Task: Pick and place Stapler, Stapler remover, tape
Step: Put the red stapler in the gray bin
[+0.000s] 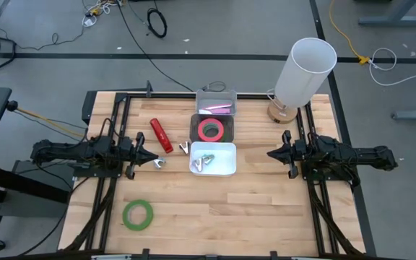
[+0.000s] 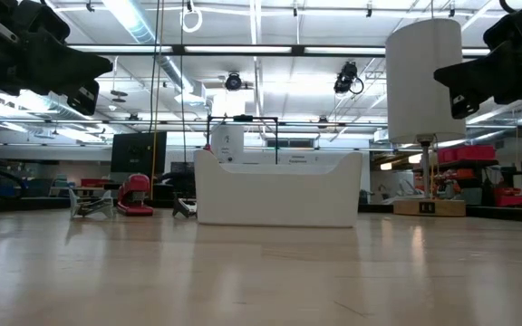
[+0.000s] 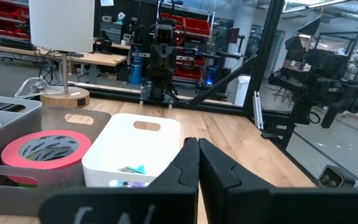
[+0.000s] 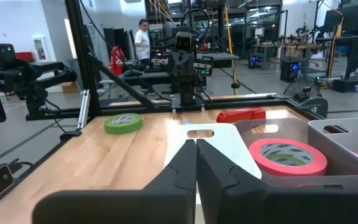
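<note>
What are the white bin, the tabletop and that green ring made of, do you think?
White bin: likely moulded plastic, smooth and matte, with a cut-out handle slot. Tabletop: wood, pale jointed strips with a light sheen, butcher-block style. Green ring: looks like a tape roll, probably paper or vinyl tape; hard to tell.

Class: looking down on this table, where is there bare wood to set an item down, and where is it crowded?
Free: the strip between the white bin and right end effector, and the near edge beside the green tape. Crowded: around the red stapler and grey bins.
</note>
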{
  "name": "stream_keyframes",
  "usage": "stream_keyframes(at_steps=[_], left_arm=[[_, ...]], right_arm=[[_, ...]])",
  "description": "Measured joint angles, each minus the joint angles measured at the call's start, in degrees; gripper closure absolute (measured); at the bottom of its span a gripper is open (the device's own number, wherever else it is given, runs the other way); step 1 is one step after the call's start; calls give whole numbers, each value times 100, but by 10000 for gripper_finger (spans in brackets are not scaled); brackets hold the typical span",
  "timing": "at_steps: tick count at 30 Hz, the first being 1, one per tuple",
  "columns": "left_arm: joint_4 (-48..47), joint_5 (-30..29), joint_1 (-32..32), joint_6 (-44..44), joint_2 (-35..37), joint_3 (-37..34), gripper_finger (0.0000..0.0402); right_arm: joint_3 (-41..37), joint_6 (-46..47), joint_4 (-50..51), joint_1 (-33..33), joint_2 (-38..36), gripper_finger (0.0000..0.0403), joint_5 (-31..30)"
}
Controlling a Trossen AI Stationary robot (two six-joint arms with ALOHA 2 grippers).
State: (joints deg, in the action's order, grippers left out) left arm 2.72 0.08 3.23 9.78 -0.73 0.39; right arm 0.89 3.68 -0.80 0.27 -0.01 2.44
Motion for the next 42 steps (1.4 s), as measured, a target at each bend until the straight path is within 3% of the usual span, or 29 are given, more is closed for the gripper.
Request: stream_keyframes(at_steps=[16, 24, 32, 42], left_arm=[[54, 2, -1, 16, 1, 1, 399], [937, 110, 0, 1007, 2, 28, 399], [904, -214, -1, 1656, -46, 684, 399], [899, -498, -1, 1357, -775, 1776, 399]], right_arm=[[0, 11, 0, 0, 0, 389, 0], [0, 9, -2, 0, 0, 389, 0], [0, 2, -2, -1, 0, 389, -2], [0, 2, -2, 0, 0, 389, -2]])
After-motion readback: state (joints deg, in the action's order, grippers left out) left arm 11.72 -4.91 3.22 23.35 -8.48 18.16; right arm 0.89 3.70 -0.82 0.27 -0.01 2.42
